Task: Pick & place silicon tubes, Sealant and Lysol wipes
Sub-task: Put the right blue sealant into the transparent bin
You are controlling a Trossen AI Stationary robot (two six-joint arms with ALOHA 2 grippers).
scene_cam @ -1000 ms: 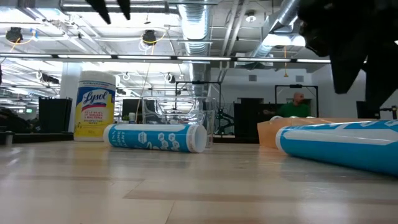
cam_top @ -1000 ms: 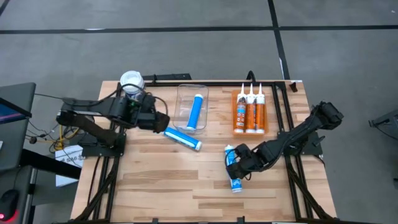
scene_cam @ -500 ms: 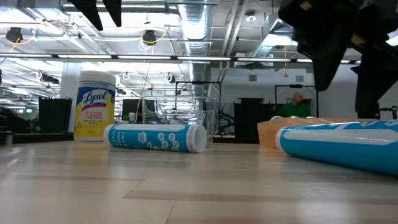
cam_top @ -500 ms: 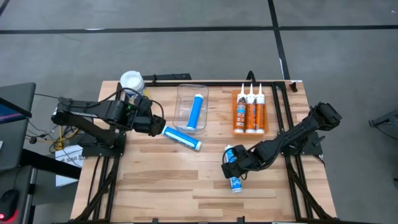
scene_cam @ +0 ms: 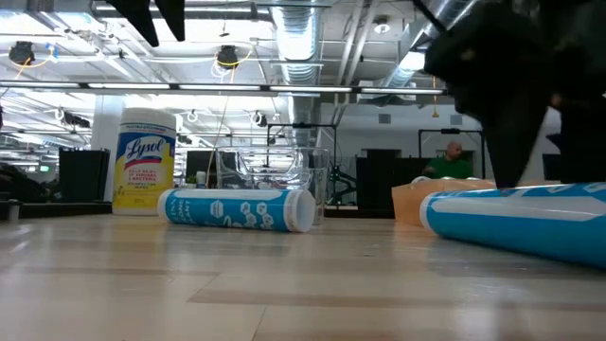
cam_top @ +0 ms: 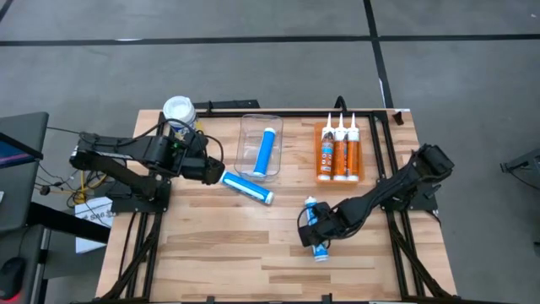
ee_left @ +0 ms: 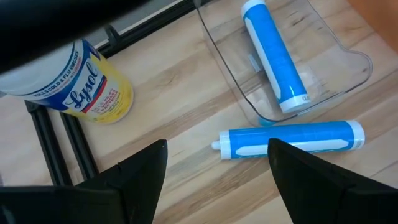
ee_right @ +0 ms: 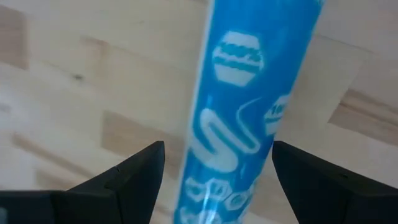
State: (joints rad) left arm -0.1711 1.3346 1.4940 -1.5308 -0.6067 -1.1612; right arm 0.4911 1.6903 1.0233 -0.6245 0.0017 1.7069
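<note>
Tabletop (cam_top: 211,245) stock, as found. Right claw (cam_top: 309,230): spread wide, fingers (ee_right: 118,180) straddling a blue silicone tube (cam_top: 315,230) lying flat near the front, apparently lined up for a grasp along its length. Left claw (cam_top: 213,168): spread, hovering beside a second loose blue tube (cam_top: 248,187), likely its next pick. Clear bin (cam_top: 246,139): one blue tube (cam_top: 267,152) inside, lying lengthwise. Orange tray (cam_top: 321,176): three sealant cartridges (cam_top: 339,150), side by side, nozzles rearward. Lysol wipes (cam_top: 178,110): upright at the rear left corner, untouched.
</note>
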